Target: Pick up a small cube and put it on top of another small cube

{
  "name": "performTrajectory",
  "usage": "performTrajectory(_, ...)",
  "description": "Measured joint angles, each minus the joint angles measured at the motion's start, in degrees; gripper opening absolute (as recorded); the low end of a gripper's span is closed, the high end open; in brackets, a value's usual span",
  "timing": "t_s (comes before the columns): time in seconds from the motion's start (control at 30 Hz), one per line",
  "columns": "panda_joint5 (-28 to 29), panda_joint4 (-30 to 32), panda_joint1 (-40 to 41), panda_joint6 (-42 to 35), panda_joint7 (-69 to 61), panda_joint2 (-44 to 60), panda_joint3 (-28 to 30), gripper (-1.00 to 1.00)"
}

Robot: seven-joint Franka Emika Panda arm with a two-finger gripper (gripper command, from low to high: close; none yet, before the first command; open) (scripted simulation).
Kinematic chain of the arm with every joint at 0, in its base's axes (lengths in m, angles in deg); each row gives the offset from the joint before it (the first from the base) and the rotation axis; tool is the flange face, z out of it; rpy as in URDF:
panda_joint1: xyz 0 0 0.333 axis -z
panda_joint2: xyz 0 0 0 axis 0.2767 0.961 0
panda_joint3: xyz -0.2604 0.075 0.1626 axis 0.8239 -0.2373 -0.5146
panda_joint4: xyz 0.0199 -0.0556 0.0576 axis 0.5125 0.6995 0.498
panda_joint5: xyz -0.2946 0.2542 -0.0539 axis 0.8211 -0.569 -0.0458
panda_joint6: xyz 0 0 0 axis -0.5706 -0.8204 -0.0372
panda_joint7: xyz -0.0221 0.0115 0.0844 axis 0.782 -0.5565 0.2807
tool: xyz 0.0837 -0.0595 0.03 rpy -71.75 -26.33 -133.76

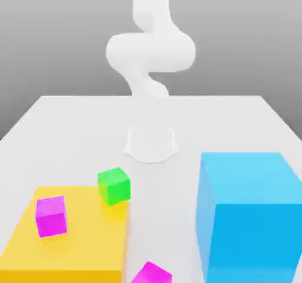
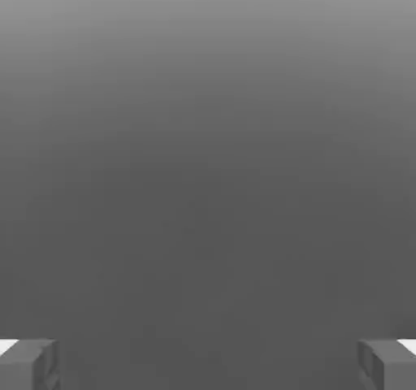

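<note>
Gripper point(image 2: 208, 364) spread wide with nothing between its fingers point(image 2: 28, 364), green cube point(image 1: 114, 186) at yellow slab's point(image 1: 76, 246) corner, magenta cube point(image 1: 51, 216) on slab, big blue block point(image 1: 250, 214) well apart, no writing legible

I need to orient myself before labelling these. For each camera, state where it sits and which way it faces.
Exterior view: off the arm, raised, looking down across the white table toward the arm and its base; the green cube, magenta cubes, yellow slab and blue block lie nearest the camera.
Hand view: on the hand, facing plain grey background, with two fingertips spread wide apart.
Shared: no object; only the grey backdrop.
</note>
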Motion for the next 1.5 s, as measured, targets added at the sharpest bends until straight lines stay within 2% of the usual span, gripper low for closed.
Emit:
performTrajectory(0.47,-6.6,17.6,-15.9,6.7,13.1,26.0,-23.7,0.0)
performTrajectory(0.57,-7.7,23.1,-17.5,12.1,13.9,32.2,-26.0,0.0)
performTrajectory(0.77,-8.9,34.4,-14.3,26.8,9.5,39.7,-23.4,0.0)
performTrajectory(0.87,-7.9,37.8,-10.2,33.4,5.7,39.5,-19.5,0.0)
performTrajectory(0.93,-3.8,38.5,-8.0,37.1,7.8,41.8,-18.9,0.0)
performTrajectory(1.0,3.6,38.0,-8.8,40.4,12.9,45.4,-15.9,0.0)
performTrajectory(1.1,14.7,36.8,-14.7,45.0,20.8,51.3,-7.1,0.0)
performTrajectory(1.17,17.1,36.1,-20.4,48.3,22.6,55.2,-0.8,0.0)
performTrajectory(1.2,17.3,35.8,-22.5,49.9,22.7,57.0,1.3,-1.0)
performTrajectory(1.43,17.6,35.7,-23.2,50.3,23.0,57.4,2.1,-1.0)
performTrajectory(1.5,16.1,36.2,-20.8,47.9,21.9,54.6,-0.8,-1.0)
